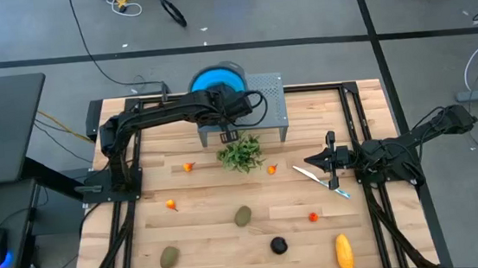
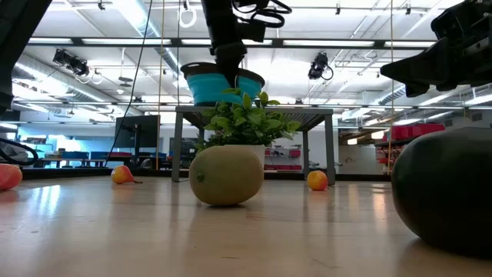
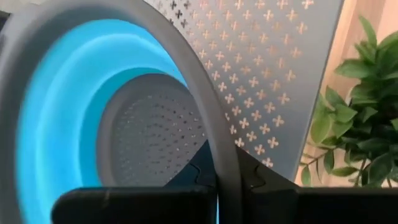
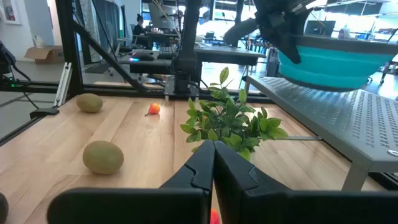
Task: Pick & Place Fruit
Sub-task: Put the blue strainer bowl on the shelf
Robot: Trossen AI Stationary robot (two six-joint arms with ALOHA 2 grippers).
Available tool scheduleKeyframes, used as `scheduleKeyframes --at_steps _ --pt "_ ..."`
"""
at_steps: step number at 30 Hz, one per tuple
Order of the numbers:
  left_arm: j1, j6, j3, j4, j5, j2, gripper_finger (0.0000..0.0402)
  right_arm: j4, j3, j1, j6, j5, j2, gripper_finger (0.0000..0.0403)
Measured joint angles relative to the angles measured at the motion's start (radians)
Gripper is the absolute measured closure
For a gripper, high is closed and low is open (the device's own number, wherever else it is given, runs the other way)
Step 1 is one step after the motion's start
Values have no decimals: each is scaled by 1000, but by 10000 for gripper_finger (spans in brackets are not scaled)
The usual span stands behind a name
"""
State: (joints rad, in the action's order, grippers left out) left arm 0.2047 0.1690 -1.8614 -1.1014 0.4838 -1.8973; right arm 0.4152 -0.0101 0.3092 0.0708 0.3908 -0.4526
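two grippers up: left gripper (image 1: 235,108) clamps the blue bowl's (image 1: 214,77) rim over the grey stand (image 1: 264,106); right gripper (image 1: 311,161) pinched empty near the knife (image 1: 321,181); fruit (image 1: 243,215) scattered across the table (image 1: 211,206).

Pale blond planked wooden table (image 1: 222,240) across the frame's middle. Upper centre: bright turquoise collapsible bowl with grey rim (image 1: 217,77) on a silvery-grey metal stand perforated with small cross-shaped holes (image 1: 264,97). Just below, leafy green plant tuft (image 1: 241,154). Lower half: two olive-green ovals (image 1: 243,215), glossy black ball (image 1: 278,245), yellow oblong fruit (image 1: 344,251), tiny orange and red pieces (image 1: 171,205). Right of centre, thin white knife with blue handle (image 1: 321,181). Black fingers (image 4: 205,168).
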Motion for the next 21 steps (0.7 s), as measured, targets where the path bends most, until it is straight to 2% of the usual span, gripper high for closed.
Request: scheduleKeyframes --at_steps 3,8,17,21 --pt "1 -10 0 -5 -10 0 388 0 0 0 0 0 0 386" --pt "1 -19 0 -4 -6 0 347 0 0 0 0 0 0 386" --pt "6 -52 0 -4 -6 0 317 0 0 0 0 0 0 386" --pt "6 -66 -1 -8 -8 0 289 0 0 0 0 0 0 386"
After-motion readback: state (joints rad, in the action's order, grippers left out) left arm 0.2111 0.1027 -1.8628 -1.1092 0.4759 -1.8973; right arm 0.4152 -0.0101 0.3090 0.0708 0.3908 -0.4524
